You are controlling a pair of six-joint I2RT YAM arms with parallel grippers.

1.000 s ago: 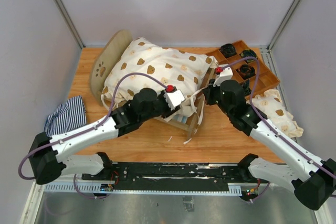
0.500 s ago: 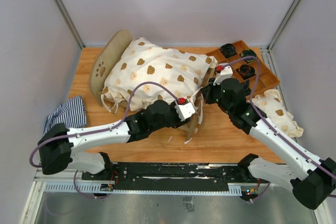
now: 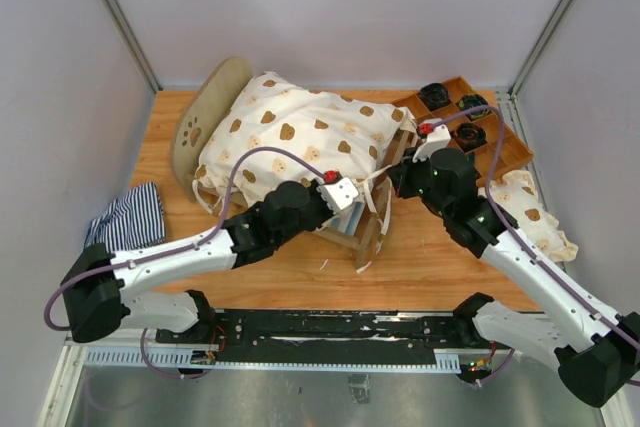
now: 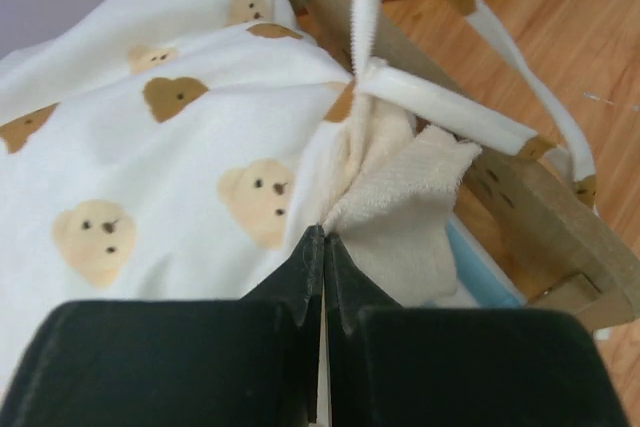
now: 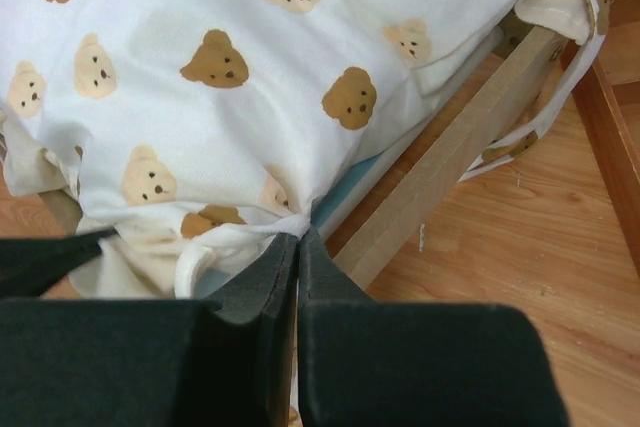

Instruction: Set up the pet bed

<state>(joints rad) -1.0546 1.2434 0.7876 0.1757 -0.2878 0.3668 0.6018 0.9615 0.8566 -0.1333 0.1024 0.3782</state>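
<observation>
The pet bed [image 3: 208,115] lies across the table, its paw-print headboard at the far left. A white bear-print cover [image 3: 305,137] is draped over its mattress. My left gripper [image 3: 347,193] is at the bed's near foot corner. In the left wrist view it [image 4: 322,234] is shut, with the cover [image 4: 150,147] and its terry underside bunched at the tips beside the wooden rail [image 4: 530,209]. My right gripper [image 3: 398,175] is at the foot end. It [image 5: 297,234] is shut on a tie of the cover [image 5: 250,67] above the rail [image 5: 450,162]. A blue mattress edge [image 5: 352,190] peeks out.
A brown compartment tray [image 3: 505,152] with dark items stands at the far right. A small bear-print cushion [image 3: 530,212] lies near the right edge, under the right arm. A navy striped cloth [image 3: 125,217] sits at the left edge. Cover ties [image 3: 372,247] dangle over the footboard.
My left gripper swung out toward the near side, came back to the bed's foot corner, and closed from open onto the cover. The right gripper stayed shut on its tie.
</observation>
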